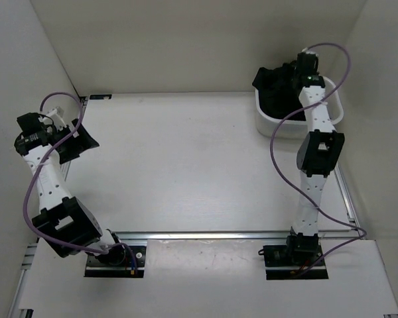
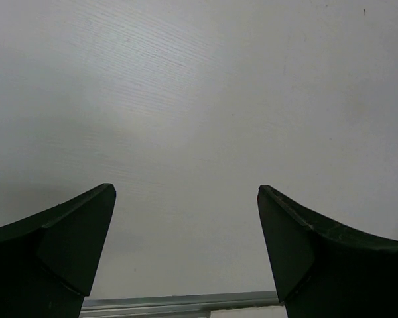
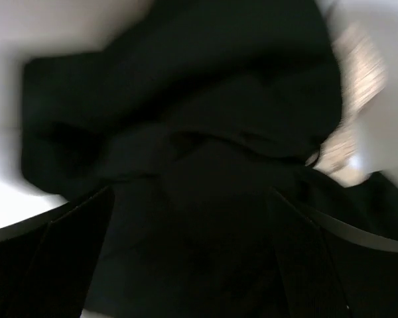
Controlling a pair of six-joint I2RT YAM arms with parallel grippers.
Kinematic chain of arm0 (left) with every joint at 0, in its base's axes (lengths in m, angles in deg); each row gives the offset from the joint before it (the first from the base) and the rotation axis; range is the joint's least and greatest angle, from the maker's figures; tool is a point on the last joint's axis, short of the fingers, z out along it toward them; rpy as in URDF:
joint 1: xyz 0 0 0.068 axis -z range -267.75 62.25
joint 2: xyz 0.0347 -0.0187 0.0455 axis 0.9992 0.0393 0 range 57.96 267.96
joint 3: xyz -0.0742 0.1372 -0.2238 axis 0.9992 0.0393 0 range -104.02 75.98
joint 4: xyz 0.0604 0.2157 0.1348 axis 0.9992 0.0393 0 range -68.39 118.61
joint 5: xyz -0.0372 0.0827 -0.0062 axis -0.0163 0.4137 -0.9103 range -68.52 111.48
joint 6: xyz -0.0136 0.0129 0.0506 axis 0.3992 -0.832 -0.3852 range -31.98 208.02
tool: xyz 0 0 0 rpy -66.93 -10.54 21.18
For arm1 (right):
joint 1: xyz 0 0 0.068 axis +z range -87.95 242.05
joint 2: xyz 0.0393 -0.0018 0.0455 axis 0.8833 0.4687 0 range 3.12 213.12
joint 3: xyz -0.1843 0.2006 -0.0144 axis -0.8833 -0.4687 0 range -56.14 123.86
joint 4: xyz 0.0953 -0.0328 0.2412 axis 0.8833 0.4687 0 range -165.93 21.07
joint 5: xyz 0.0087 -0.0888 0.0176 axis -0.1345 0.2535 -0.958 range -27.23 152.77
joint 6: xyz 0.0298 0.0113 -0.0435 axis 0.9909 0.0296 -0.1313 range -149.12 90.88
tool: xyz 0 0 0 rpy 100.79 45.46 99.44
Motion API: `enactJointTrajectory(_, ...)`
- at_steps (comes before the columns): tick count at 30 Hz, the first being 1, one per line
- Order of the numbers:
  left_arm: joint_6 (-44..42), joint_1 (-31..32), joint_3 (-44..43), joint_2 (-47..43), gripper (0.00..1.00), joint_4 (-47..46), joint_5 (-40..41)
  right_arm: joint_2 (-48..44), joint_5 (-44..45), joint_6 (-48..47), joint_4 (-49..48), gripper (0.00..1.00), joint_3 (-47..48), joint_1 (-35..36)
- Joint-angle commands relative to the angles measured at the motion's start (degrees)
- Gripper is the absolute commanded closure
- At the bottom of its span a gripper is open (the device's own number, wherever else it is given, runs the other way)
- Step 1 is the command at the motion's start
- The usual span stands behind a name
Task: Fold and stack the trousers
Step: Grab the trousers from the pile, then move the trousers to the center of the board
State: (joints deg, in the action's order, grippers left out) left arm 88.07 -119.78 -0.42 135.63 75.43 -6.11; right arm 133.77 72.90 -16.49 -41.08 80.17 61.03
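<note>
The black trousers [image 1: 272,85] lie bunched in a white basket [image 1: 266,124] at the back right of the table, spilling over its far rim. My right gripper [image 3: 189,222] hangs just above the heap of trousers [image 3: 186,99], jaws wide apart, with dark fabric filling the view between the fingers; whether they touch it I cannot tell. In the top view the right wrist [image 1: 308,69] is above the basket. My left gripper [image 1: 86,141] is at the table's left side, open and holding nothing, and in its wrist view the left gripper [image 2: 186,222] has only bare tabletop under it.
A bit of beige cloth [image 3: 358,73] shows beside the trousers in the basket. White walls enclose the table on the left, back and right. A metal rail [image 1: 205,234] runs along the near edge between the arm bases.
</note>
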Motion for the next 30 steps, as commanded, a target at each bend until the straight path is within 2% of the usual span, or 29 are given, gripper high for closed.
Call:
enactJointTrajectory(1,-0.1,-0.1,-0.6,1.6,0.0,1.2,-4.4,3.5,0.8,-3.0,-4.4,0.01,-1.3,0.0)
enactJointTrajectory(3,-0.1,-0.1,-1.2,2.1,0.0,1.2,-2.6,6.0,4.4,-1.7,-3.0,0.01,0.1,0.0)
enactJointTrajectory(4,-0.1,-0.1,-1.7,2.7,0.0,1.2,-2.1,6.0,9.8,-0.6,-2.3,0.01,0.7,0.6)
enactJointTrajectory(5,-0.1,-0.1,-1.7,2.7,0.0,1.2,-2.1,3.6,12.1,-1.4,-2.9,0.05,-0.3,0.6)
enactJointTrajectory(6,-0.1,-0.1,-1.7,2.7,0.0,1.2,-1.6,2.0,13.1,-2.6,-4.0,0.17,-1.8,1.3)
enactJointTrajectory(7,-0.1,-0.1,-1.7,2.7,0.0,1.2,-1.6,0.2,13.1,-3.6,-6.4,0.35,-4.4,2.0)
enactJointTrajectory(8,-0.1,-0.1,-1.7,2.7,0.0,1.2,-1.6,-3.2,14.0,-4.4,-7.1,0.84,-5.1,2.0)
enactJointTrajectory(9,-0.1,-0.1,-1.7,2.7,0.0,1.2,-1.6,-4.9,15.4,-4.4,-7.1,1.0,-5.1,2.9)
enactJointTrajectory(16,-0.1,-0.1,-0.6,-1.1,0.0,1.2,-1.5,-25.6,21.4,-7.7,-10.6,1.0,-4.6,10.8)
enactJointTrajectory(20,-0.1,-0.1,0.6,-2.7,0.0,1.2,-1.0,-38.2,25.4,-12.4,-22.0,1.0,-7.0,18.7)
enactJointTrajectory(22,-0.1,-0.1,0.6,-4.3,0.0,1.2,-1.0,-40.5,26.4,-18.4,-26.3,1.0,-7.0,25.9)
enactJointTrajectory(24,-0.1,-0.1,-0.1,-5.0,0.0,1.2,-0.4,-42.0,26.4,-20.4,-30.3,1.0,-7.0,32.1)
enactJointTrajectory(28,-0.1,-0.1,-1.5,-6.7,0.0,1.7,0.7,-39.1,25.9,-20.9,-31.4,1.0,-7.7,40.1)
enactJointTrajectory(30,-0.1,-0.1,-2.7,-6.7,0.0,1.7,2.4,-36.4,25.9,-20.1,-29.0,1.0,-7.7,44.0)
